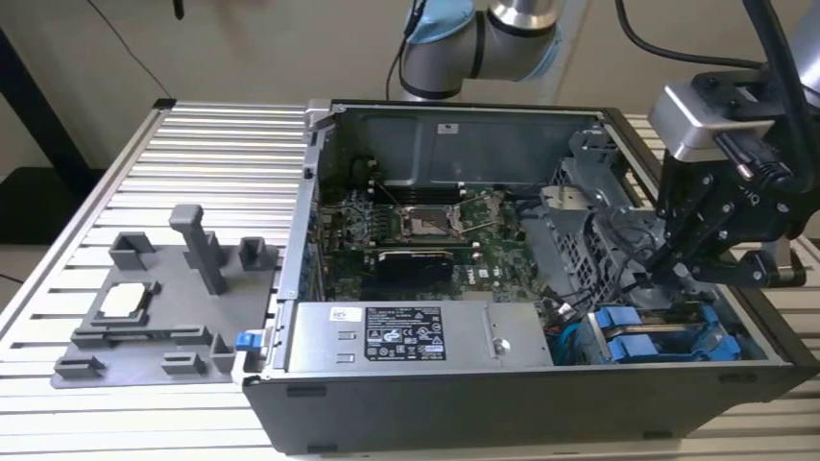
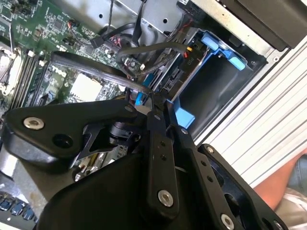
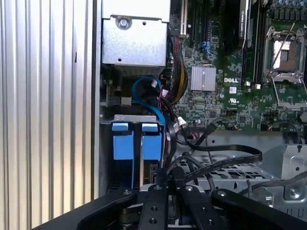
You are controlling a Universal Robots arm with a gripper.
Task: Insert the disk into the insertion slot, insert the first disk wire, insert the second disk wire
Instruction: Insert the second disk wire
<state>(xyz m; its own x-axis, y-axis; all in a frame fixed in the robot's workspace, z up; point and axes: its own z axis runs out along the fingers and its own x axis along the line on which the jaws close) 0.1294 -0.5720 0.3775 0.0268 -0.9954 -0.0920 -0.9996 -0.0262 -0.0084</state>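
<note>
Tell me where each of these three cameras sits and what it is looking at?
Exterior view: off the arm, looking down at the open computer case; the arm and claw show at its right.
Second wrist view: rides on the arm, looking along the claw into the blue drive bay.
First wrist view: rides on the arm, looking over the claw at two blue carriers and the motherboard.
Both wrist views share the black cable by the claw.

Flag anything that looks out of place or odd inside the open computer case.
Nothing looks damaged or spilled. The two blue drive carriers sit side by side in their bay. Loose black cables arc over the drive cage near the claw, untidy rather than wrong.
</note>
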